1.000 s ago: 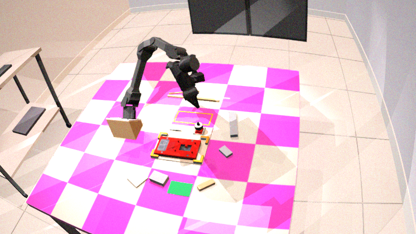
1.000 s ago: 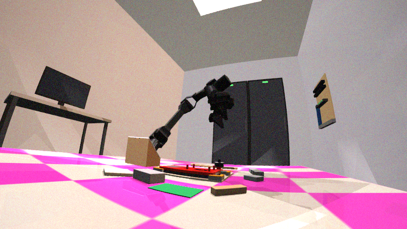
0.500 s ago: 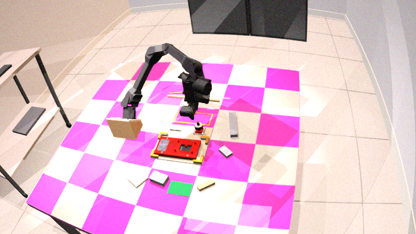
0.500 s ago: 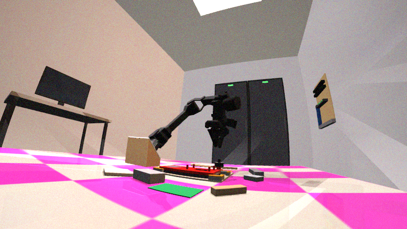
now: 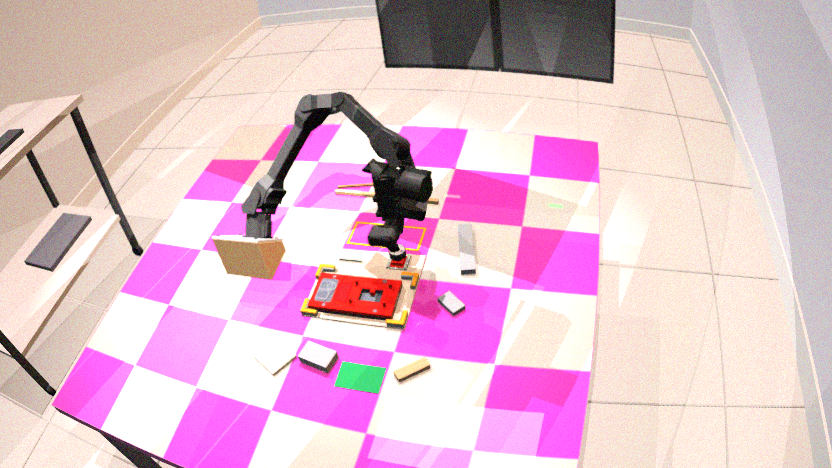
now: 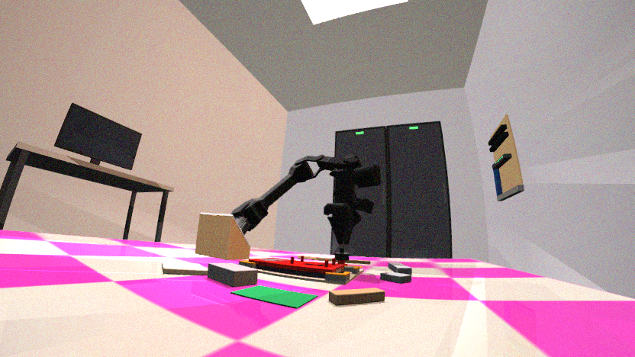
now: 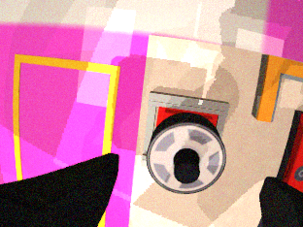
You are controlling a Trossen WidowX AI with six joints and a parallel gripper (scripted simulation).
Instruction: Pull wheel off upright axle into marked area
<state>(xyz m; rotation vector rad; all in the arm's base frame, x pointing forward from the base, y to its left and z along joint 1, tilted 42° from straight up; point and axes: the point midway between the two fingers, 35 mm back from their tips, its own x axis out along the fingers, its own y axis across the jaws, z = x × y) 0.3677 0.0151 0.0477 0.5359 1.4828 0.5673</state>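
Note:
The wheel (image 5: 397,253) (image 7: 167,157) has a pale spoked face and a black rim. It sits on the dark upright axle (image 7: 186,167) above a small red base (image 5: 398,263) in a grey surround. The marked area, a yellow outline (image 5: 422,239) (image 7: 18,121), lies flat on the table beside it. My gripper (image 6: 342,244) (image 7: 193,178) is open and points down over the wheel. In the wrist view its fingers stand to the left and right of the wheel, with gaps on both sides. Their exact height is hard to tell.
A red plate (image 5: 343,302) (image 6: 288,265) with short pegs lies between orange corner brackets (image 5: 397,319) (image 7: 266,97) close to the wheel. Grey blocks (image 5: 467,250) (image 5: 451,302) lie to the right. A green mat (image 5: 360,377) and wooden block (image 5: 411,370) are toward the front. Thin sticks lie behind the outline.

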